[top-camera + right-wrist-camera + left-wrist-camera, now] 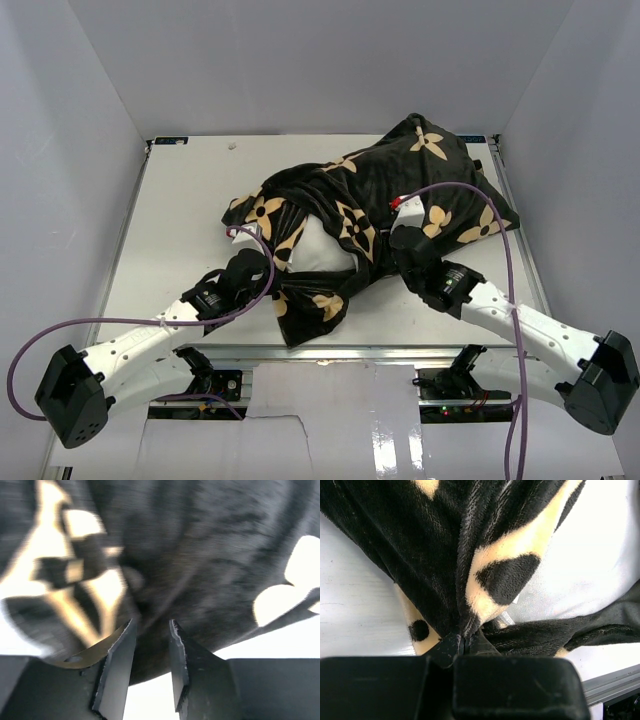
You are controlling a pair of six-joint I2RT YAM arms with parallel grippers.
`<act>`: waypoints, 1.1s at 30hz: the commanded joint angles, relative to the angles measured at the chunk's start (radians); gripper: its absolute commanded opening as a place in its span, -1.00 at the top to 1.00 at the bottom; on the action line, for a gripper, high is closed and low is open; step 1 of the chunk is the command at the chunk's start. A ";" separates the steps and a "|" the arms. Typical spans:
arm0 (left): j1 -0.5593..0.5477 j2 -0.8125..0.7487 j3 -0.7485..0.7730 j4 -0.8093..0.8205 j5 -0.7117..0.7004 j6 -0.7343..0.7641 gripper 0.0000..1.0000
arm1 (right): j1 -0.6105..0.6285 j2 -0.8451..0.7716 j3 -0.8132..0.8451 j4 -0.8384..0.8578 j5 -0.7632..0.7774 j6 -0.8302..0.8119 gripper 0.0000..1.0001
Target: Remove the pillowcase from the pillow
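Observation:
The black pillowcase (400, 185) with tan flower motifs lies bunched across the table from centre to back right. The white pillow (322, 248) shows through its opening near the front. My left gripper (258, 265) is at the left edge of that opening. In the left wrist view it (464, 642) is shut on a fold of the pillowcase (435, 545), with the pillow (600, 555) bare to the right. My right gripper (405, 245) is moving over the covered part. In the right wrist view it (151, 630) is open, its tips at the blurred pillowcase (210, 555).
The white table (180, 220) is boxed in by white walls at the left, back and right. A metal rail (330, 352) runs along the front edge. Purple cables (505, 270) loop from both wrists over the arms.

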 commanded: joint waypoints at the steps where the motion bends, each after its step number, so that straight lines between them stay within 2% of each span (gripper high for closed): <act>1: 0.004 -0.023 -0.003 -0.014 0.016 0.009 1.00 | 0.070 -0.065 0.078 -0.023 -0.078 0.014 0.21; 3: 0.005 -0.023 -0.008 -0.012 0.018 0.009 1.00 | 0.104 -0.079 0.097 -0.008 -0.119 -0.009 0.21; 5: 0.004 -0.023 -0.011 -0.009 0.018 0.006 1.00 | 0.135 -0.085 0.098 0.081 -0.289 -0.058 0.21; 7: 0.004 -0.020 -0.016 -0.003 0.021 0.003 1.00 | 0.165 -0.038 0.105 0.126 -0.406 -0.076 0.17; 8: 0.004 -0.017 -0.016 0.000 0.027 0.000 1.00 | 0.180 -0.012 0.123 0.140 -0.417 -0.101 0.14; 12: 0.004 -0.012 -0.022 0.009 0.038 0.000 1.00 | 0.211 0.192 0.218 0.143 -0.390 -0.132 0.00; 15: 0.004 -0.018 -0.029 0.002 0.027 0.000 1.00 | 0.213 0.302 0.281 0.182 -0.305 -0.161 -0.25; 18: 0.004 -0.026 -0.036 -0.002 0.019 -0.011 1.00 | 0.213 0.387 0.295 0.207 -0.293 -0.173 -0.37; 21: 0.004 -0.033 -0.043 -0.002 0.015 -0.018 1.00 | 0.214 0.445 0.275 0.233 -0.297 -0.169 -0.48; 26: 0.004 -0.038 -0.042 -0.006 0.008 -0.021 1.00 | 0.214 0.515 0.247 0.256 -0.238 -0.162 -0.50; 27: 0.004 -0.041 -0.043 -0.012 0.005 -0.026 1.00 | 0.213 0.530 0.232 0.264 -0.109 -0.147 -0.35; 29: 0.004 -0.040 -0.043 -0.031 -0.024 -0.046 1.00 | 0.169 0.541 0.233 0.266 -0.052 -0.115 -0.02; 32: 0.004 -0.050 -0.059 -0.037 -0.025 -0.057 1.00 | 0.098 0.551 0.267 0.267 -0.086 -0.093 0.84; 33: 0.004 -0.055 -0.063 -0.035 -0.022 -0.057 1.00 | 0.081 0.558 0.282 0.266 -0.104 -0.096 0.85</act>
